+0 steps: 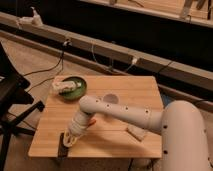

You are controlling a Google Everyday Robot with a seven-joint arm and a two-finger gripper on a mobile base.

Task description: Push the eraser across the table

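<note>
A pale rectangular block, which looks like the eraser (136,132), lies on the wooden table (130,85) near its front right, partly under my white arm (120,112). My gripper (64,144) is at the table's front left edge, pointing down, well to the left of the eraser and apart from it. A small orange object (92,121) shows just beside my wrist.
A green bowl (76,88) holding a whitish object (63,87) sits at the table's back left. A pale round ring (111,98) lies near the middle. A black chair (12,100) stands left of the table. Cables (55,65) run along the floor behind.
</note>
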